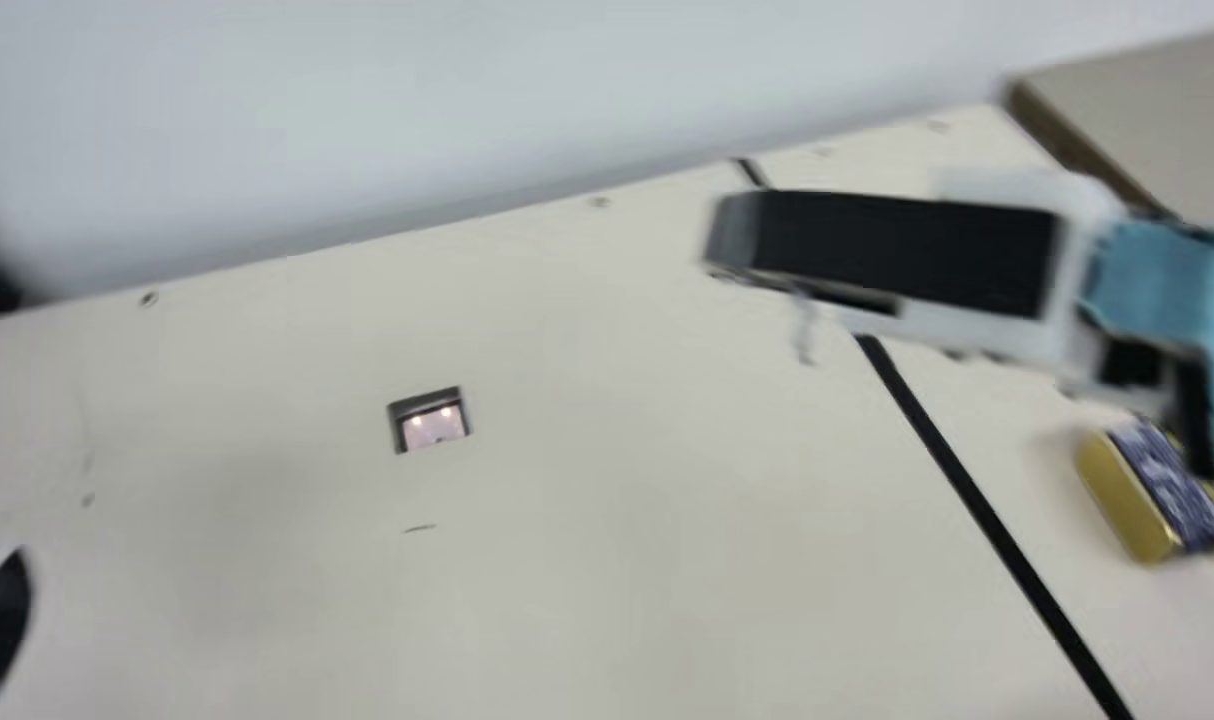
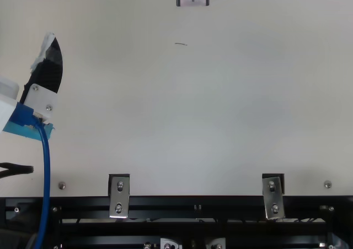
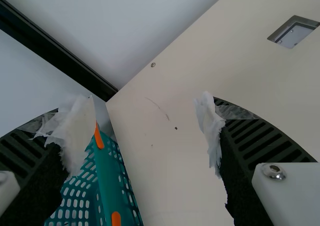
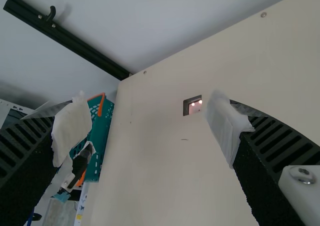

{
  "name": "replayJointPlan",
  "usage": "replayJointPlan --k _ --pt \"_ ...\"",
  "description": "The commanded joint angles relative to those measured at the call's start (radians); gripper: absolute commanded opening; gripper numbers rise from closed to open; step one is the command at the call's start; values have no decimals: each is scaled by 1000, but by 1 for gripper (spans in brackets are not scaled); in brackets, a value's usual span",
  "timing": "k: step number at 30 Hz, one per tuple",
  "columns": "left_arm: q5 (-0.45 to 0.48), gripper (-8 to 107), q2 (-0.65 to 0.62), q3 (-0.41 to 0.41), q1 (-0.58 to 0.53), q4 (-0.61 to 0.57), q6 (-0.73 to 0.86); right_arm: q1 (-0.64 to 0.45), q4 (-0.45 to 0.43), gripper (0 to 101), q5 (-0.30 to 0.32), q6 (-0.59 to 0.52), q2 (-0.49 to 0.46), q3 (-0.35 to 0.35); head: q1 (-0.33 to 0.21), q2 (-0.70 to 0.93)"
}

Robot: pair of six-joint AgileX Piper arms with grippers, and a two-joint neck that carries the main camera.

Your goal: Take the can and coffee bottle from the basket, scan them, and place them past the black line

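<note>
A pale wall (image 1: 367, 110) runs across the top of the main view, above a cream counter (image 1: 617, 550). At the left edge is the left claw (image 3: 142, 126); the left wrist view shows it spread, pinching nothing, with the teal basket (image 3: 106, 186) beyond it. Left of centre, the scanner window (image 1: 435, 428) is set into the counter. Farther right, the black line (image 1: 967, 490) slants down to the lower edge, with the right claw (image 4: 147, 123) above it; its fingers stand apart in the right wrist view, with nothing between them. At lower right, past the line, sits the gold-and-blue can (image 1: 1157, 490), partly behind the right arm. I'd expect it to be stiff, fairly weighty and a bit slick on bare metal. If it needs shifting, grip squarely across its narrower sides, midway along, clear of the rounded corners.
</note>
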Motion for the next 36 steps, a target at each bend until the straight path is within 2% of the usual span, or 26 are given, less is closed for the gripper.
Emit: replayJointPlan --k 1,9,19,29,30,36 --pt "0 90 0 0 0 0 0 0 0 101 0 0 0 0 -40 86" --pt "0 90 0 0 0 0 0 0 0 101 0 0 0 0 -159 475" --pt "0 90 0 0 0 0 0 0 0 101 0 0 0 0 -196 796" --pt "0 90 0 0 0 0 0 0 0 101 0 0 0 0 -197 814" --pt "-1 90 0 -1 -10 40 -44 0 0 101 0 0 0 0 -197 814" --pt "-8 90 69 -68 51 61 -131 0 0 101 0 0 0 0 -197 814"
